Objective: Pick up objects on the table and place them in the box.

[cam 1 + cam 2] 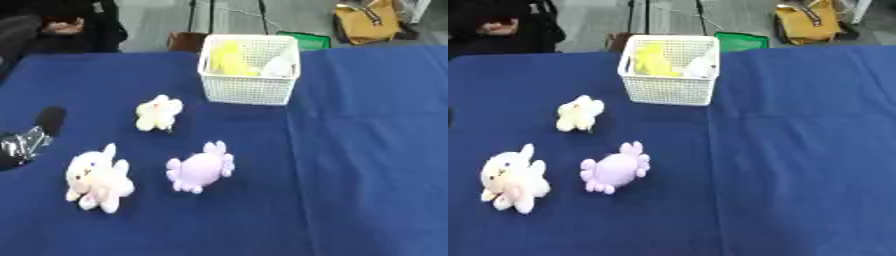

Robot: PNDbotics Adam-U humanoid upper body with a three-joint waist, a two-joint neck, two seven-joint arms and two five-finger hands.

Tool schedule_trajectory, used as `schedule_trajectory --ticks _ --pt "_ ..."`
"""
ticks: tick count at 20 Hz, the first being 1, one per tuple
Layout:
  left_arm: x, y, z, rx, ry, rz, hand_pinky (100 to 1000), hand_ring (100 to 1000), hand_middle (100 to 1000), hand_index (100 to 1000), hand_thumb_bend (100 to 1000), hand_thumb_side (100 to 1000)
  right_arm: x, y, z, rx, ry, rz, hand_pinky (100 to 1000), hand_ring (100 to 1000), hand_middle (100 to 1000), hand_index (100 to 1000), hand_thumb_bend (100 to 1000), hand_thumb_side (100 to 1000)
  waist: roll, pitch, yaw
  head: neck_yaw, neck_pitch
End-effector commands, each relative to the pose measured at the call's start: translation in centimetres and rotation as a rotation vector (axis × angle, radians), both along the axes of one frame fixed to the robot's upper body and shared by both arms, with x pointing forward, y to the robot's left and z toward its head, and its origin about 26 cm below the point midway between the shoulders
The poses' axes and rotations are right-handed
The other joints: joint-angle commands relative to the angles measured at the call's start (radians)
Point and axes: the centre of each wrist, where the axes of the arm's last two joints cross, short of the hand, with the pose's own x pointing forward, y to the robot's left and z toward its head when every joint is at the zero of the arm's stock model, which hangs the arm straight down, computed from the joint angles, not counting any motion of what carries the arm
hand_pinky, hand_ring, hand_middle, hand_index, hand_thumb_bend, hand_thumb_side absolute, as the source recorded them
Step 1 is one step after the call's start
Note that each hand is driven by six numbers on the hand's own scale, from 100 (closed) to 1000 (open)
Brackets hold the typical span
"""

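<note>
White mesh box [251,91]: table [376,150] far centre, holding a yellow toy [229,61] and a white toy [278,66].
Cream plush [158,113]: at 8 o'clock from box.
Lilac plush [201,169]: at 6 o'clock, apart.
White bunny plush [97,181]: at 9 o'clock of lilac.
Left hand [29,137]: left edge, above the table; finger state cannot be told.

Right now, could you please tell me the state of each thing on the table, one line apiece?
White basket: upright on the blue cloth, holding a yellow toy and a white toy.
Cream plush: lying on the cloth, outside the basket.
Purple plush: lying on the cloth, outside the basket.
White bunny plush: lying on the cloth, outside the basket.
Left hand: at the left edge, holding nothing.
</note>
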Motion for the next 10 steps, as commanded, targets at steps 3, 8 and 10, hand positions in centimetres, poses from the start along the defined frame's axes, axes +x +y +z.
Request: schedule_trajectory --ticks 3,8,10 --pt "-0.4 -0.2 1.6 0.267 0.122 0.076 907 959 962 1000 364 865 -0.3 0.3 0.5 -0.004 -0.034 0.025 743 710 624 818 100 954 -0.001 -0.023 -0.006 0.006 0.0" --pt "-0.3 -0.8 3.0 0.473 0.286 0.098 908 961 958 1000 543 779 -0.3 0.4 0.4 -0.002 -0.028 0.038 742 707 621 815 100 946 0.0 -0.024 -0.008 0.009 0.0" --pt "-0.3 -0.9 3.6 0.527 0.333 0.11 912 961 951 1000 562 768 -0.3 0.5 0.3 -0.002 -0.026 0.043 741 706 620 814 100 945 0.001 -0.024 -0.008 0.01 0.001"
